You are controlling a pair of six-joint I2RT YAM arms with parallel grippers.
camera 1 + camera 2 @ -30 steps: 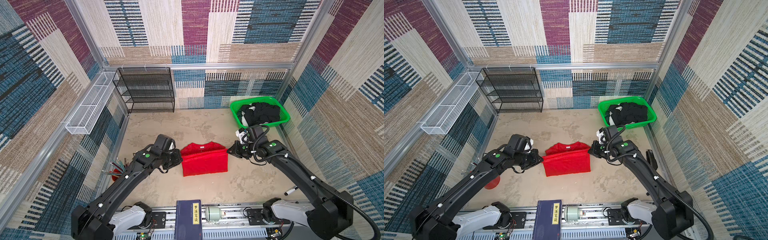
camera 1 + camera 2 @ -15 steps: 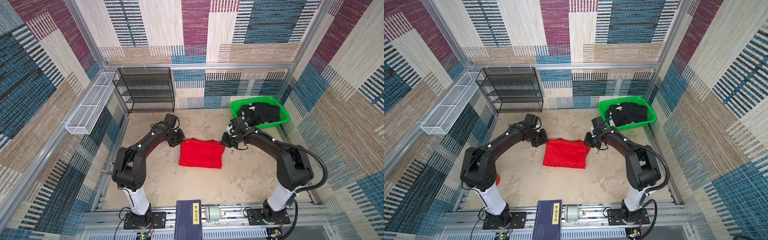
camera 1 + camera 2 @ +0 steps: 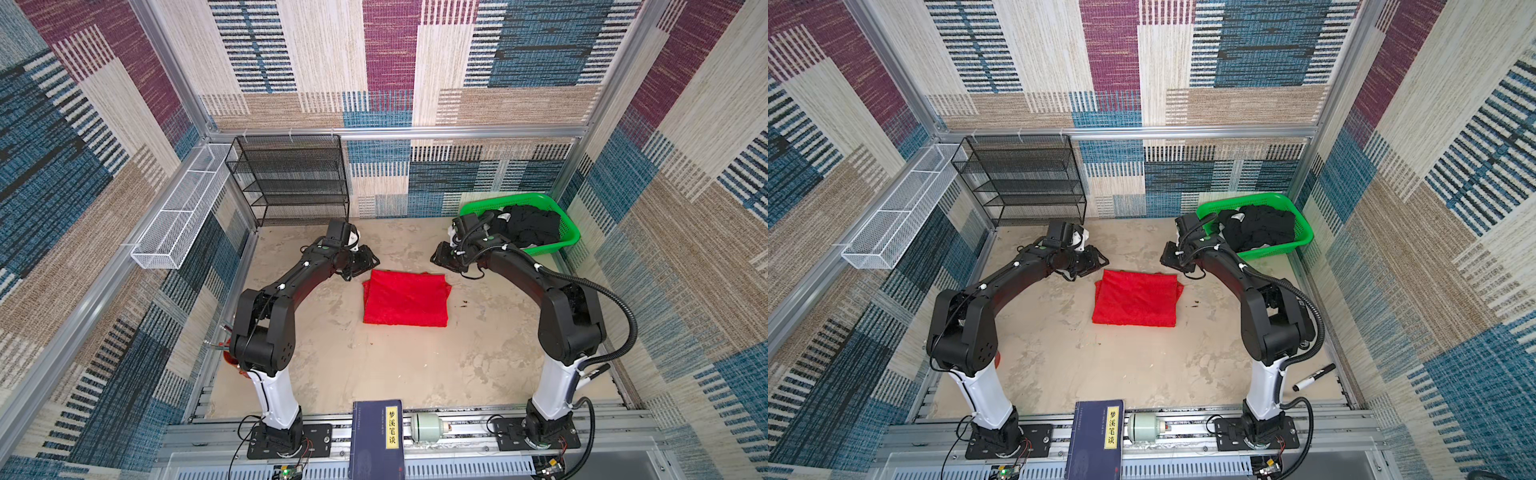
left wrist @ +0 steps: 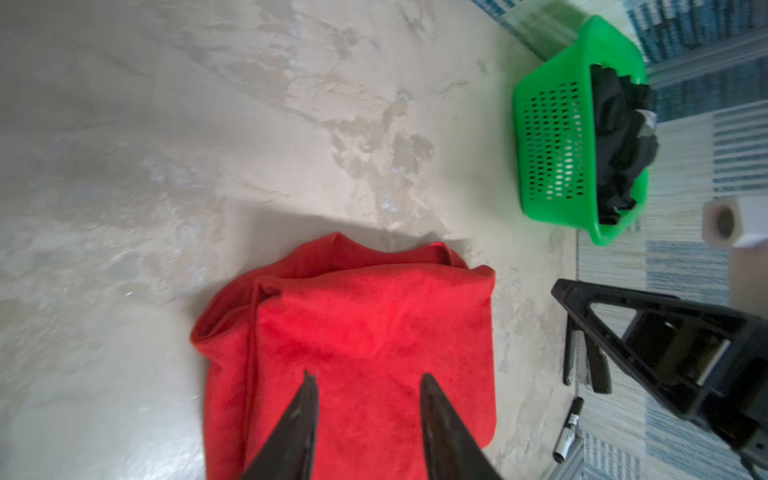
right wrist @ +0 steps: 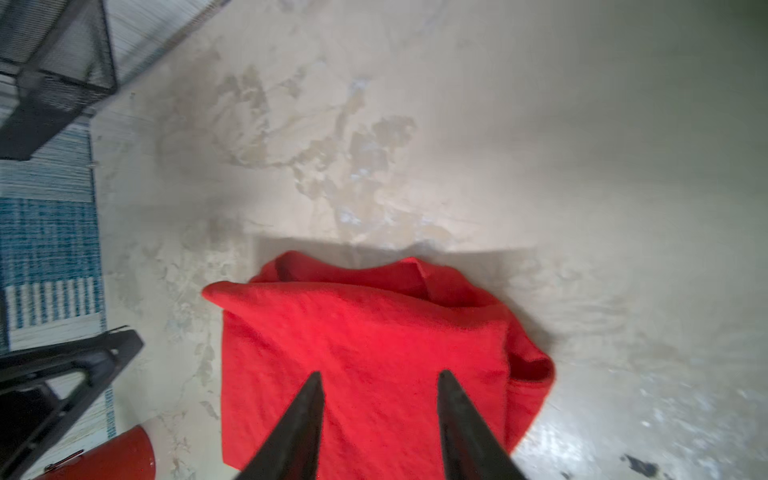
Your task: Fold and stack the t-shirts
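The left gripper [image 4: 368,377] and right gripper [image 5: 380,373] are hovering, jaws apart and empty, beside the far corners of the folded red t-shirt [image 3: 405,301].

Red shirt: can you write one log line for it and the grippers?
bright red cloth t-shirt: folded flat | left gripper: open, empty | right gripper: open, empty | black cloth t-shirts: in green plastic mesh basket

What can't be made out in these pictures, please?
- Black t-shirts: heaped in the green basket, both top views; count unclear.
- Red t-shirt: folds hide any neck tag.
- Red object: mostly behind the left arm, in a top view.
- Marker: label too small, in a top view.
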